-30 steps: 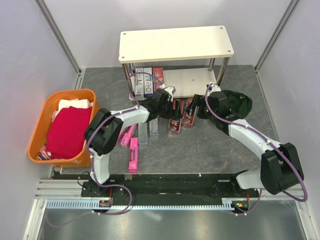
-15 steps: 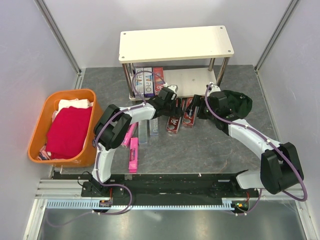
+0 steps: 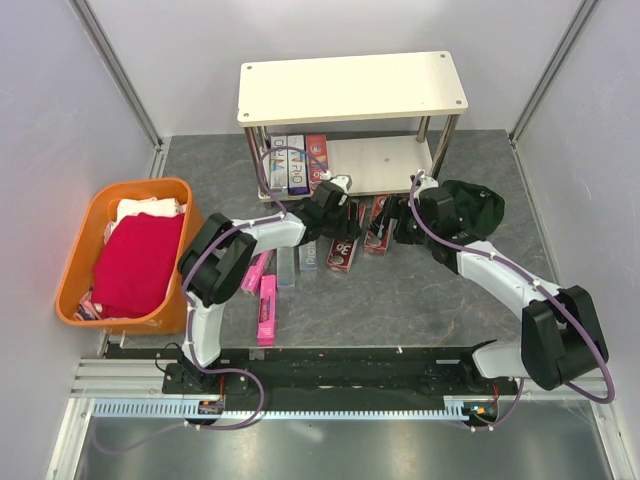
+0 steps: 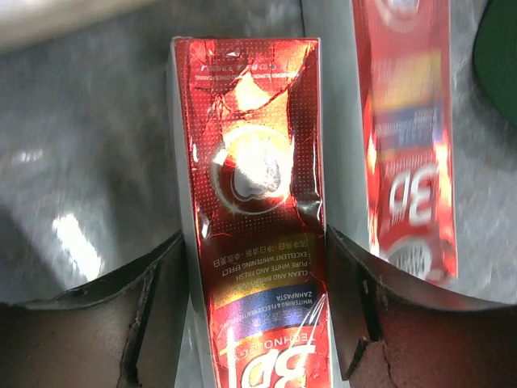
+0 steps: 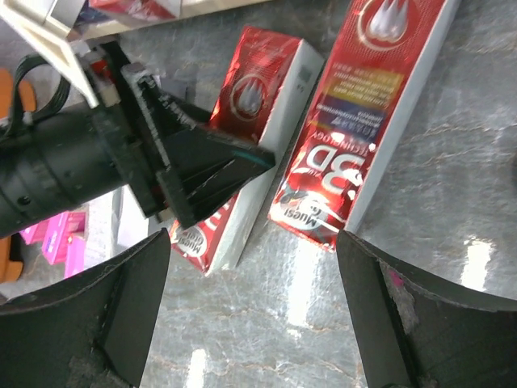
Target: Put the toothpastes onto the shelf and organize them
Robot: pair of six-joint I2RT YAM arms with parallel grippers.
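1. In the left wrist view the left pincer [image 4: 254,234] straddles a red toothpaste box [image 4: 254,145] lying on the grey worktop [image 4: 89,145]. Its fingers [image 4: 153,315] sit close against both long sides, but I cannot tell whether they press. The frame cuts off the box's near end.
2. A second red box [image 4: 408,137], marked "3D", lies just beside it, blurred and cut off at the top.
3. The right wrist view shows the right pincer [image 5: 252,238] wide and holding nothing, above both red boxes.
4. Only the top view shows the whole shelf [image 3: 350,88]. Three boxes [image 3: 297,162] sit at the left of its lower board, partly hidden by the upper board.
5. Pink boxes [image 3: 267,315] and silver-grey boxes [image 3: 287,268] lie on the worktop; an orange basket [image 3: 150,183] holds a red cloth [image 3: 135,260].
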